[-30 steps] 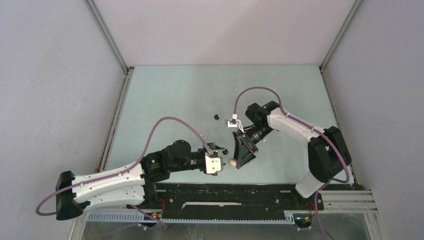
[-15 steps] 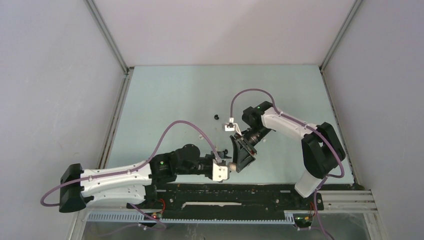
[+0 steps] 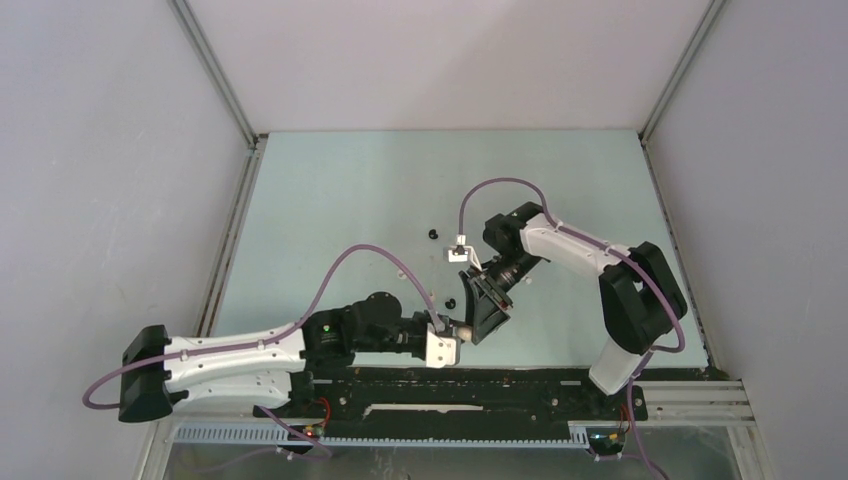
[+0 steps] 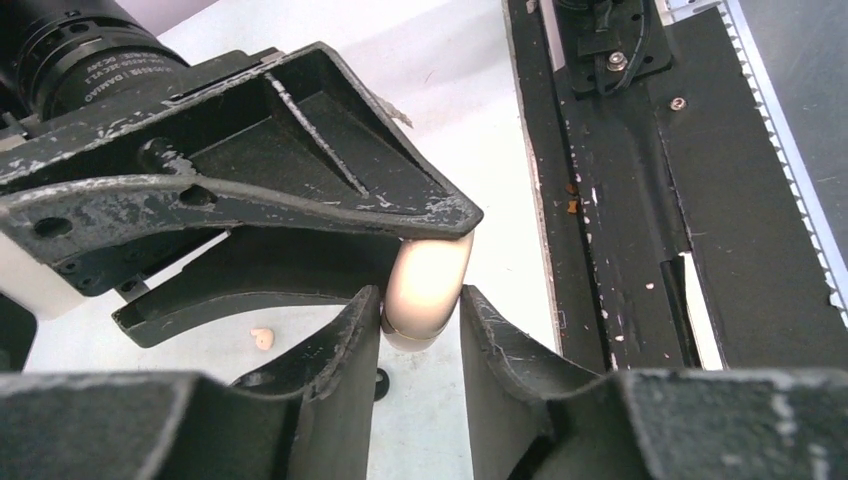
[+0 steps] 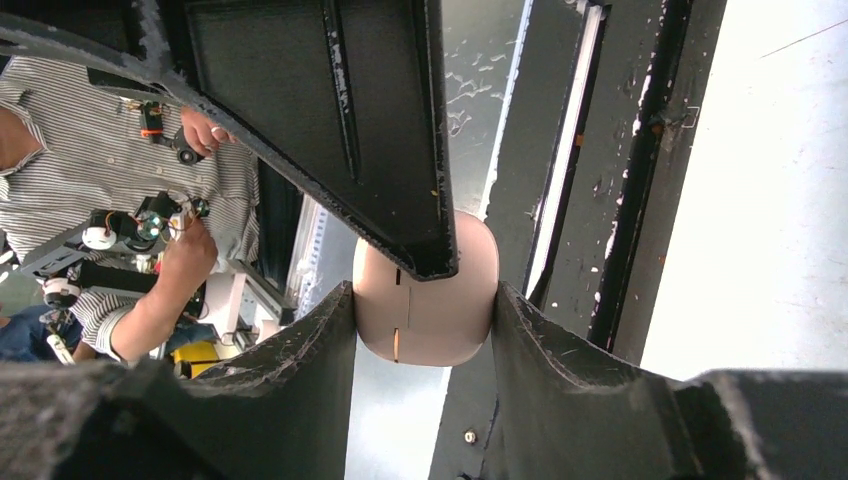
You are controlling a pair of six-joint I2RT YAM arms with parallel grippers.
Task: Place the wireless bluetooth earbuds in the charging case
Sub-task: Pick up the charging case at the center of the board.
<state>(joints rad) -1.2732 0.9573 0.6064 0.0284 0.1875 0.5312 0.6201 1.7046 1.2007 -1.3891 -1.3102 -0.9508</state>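
Left gripper [image 4: 420, 300] has just slid in — now its fingers and the right gripper [image 5: 423, 295] both pinch the cream charging case [image 4: 430, 275] (one earbud [image 4: 262, 339] loose on the worktop [image 4: 470, 110]), so opening looks next.

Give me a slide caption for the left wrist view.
Left gripper and right gripper both clamp one pale pink charging case.

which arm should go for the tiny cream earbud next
Left, probably: the tiny cream earbud lies near the left gripper, while the right gripper also grips the cream pill-shaped case.
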